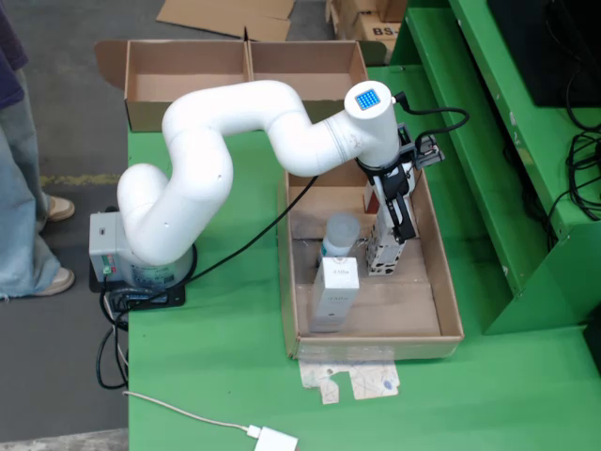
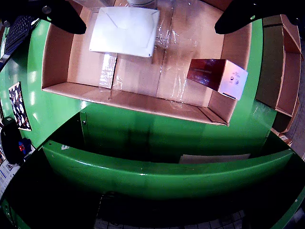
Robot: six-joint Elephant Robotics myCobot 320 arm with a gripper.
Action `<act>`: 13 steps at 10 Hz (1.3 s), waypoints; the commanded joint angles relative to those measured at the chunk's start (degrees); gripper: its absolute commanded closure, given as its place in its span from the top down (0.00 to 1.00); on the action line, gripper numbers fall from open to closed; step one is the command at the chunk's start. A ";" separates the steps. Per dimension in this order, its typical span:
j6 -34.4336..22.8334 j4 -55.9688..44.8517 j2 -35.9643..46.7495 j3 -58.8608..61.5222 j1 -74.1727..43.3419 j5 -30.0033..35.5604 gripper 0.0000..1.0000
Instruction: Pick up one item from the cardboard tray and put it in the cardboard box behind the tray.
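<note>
In the still view a long cardboard tray (image 1: 451, 310) lies on the green table. It holds an upright white box (image 1: 335, 291), a bottle with a grey cap (image 1: 340, 233) and a small box with a white end (image 1: 380, 256). My gripper (image 1: 394, 221) hangs inside the tray's right half, just above a white box with black spots. The wrist view shows two black fingers (image 2: 57, 14) spread wide at the top corners, so my gripper (image 2: 150, 24) is open and holds nothing. Below it are the white box (image 2: 125, 31) and the dark red box with a white end (image 2: 217, 76). The two-compartment cardboard box (image 1: 244, 80) stands behind the tray.
A green shelf frame (image 1: 507, 188) runs along the tray's right side. The arm's base (image 1: 141, 272) sits at the table's left edge, with a person's legs (image 1: 23, 188) beside it. A white cable and adapter (image 1: 272, 439) lie at the front. A paper scrap (image 1: 352, 381) lies before the tray.
</note>
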 commanded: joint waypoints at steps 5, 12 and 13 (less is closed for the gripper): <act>-0.39 5.11 0.27 -1.96 -0.51 0.52 1.00; -0.67 3.23 -5.89 5.81 -0.53 0.80 1.00; -0.67 2.65 -6.49 7.00 -0.43 0.70 1.00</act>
